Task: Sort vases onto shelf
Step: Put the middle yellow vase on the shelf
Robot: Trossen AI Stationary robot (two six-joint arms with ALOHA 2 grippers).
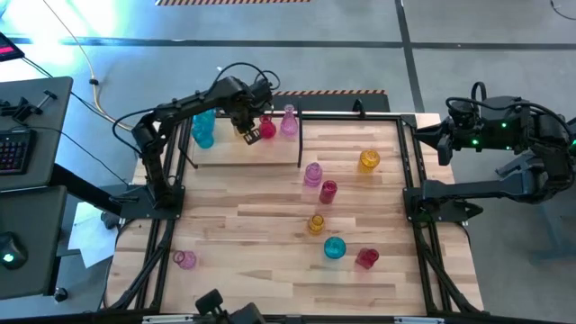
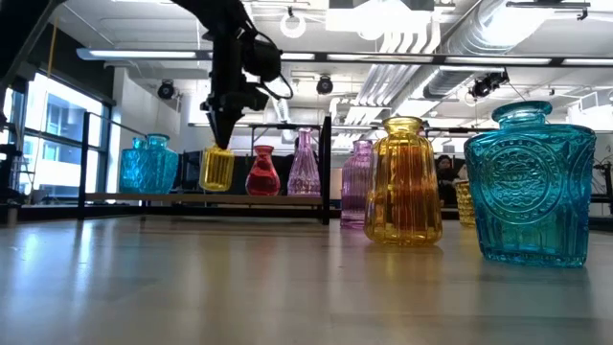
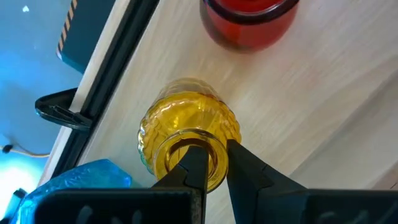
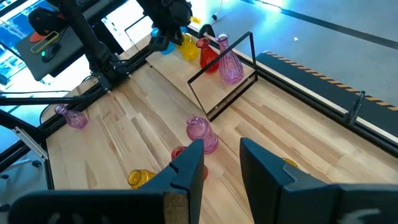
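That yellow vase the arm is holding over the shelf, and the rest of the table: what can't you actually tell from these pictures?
- Yellow vase: the left gripper pinches its rim; whether its base touches the shelf is unclear in the low view.
- High view: the left gripper hides the yellow vase almost fully.
- Left wrist view: red vase cut off by the edge.
- Right gripper: waiting off the table's side, nothing between its fingers.

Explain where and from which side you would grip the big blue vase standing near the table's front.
Take the blue vase by its short neck, coming from straight above. It stands upright, its body looks broad, and the narrower neck has a lip that should help the hold.
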